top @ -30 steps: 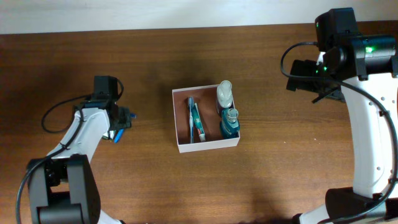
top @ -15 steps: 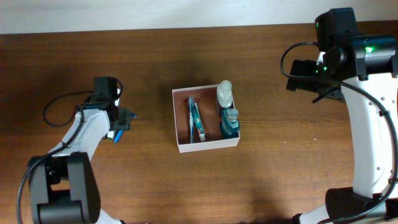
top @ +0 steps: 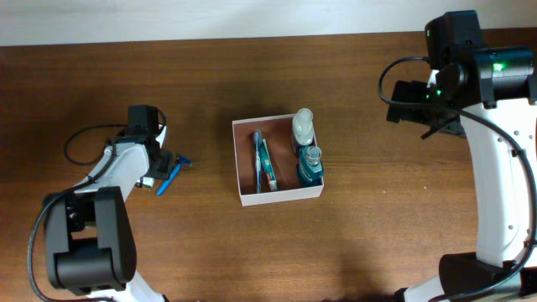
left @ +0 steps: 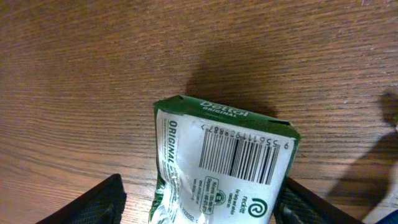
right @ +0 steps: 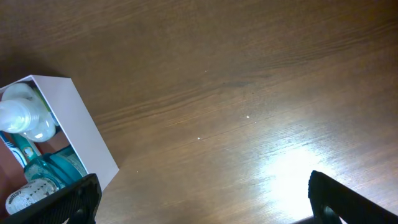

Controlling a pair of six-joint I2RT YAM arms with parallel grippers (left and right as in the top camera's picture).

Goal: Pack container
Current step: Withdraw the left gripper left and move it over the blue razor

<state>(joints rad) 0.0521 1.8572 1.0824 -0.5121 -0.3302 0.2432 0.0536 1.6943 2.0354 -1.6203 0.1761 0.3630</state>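
The container, a square white-walled box with a reddish-brown inside, sits mid-table. It holds a teal toothbrush pack, a clear bottle and a teal bottle. My left gripper is at the left, low over the table. In the left wrist view it is open, with a green and white Dettol packet between its fingers; the right finger touches it and the left stands apart. My right gripper is open and empty, right of the container's corner.
A blue razor-like item lies on the wood just right of the left gripper. The right wrist view shows the clear bottle and the teal bottle inside the box, and bare wood with a light glare.
The left wrist has turned and shifted slightly, and the blue item now shows to the right of the gripper. The right arm and the container have not moved.
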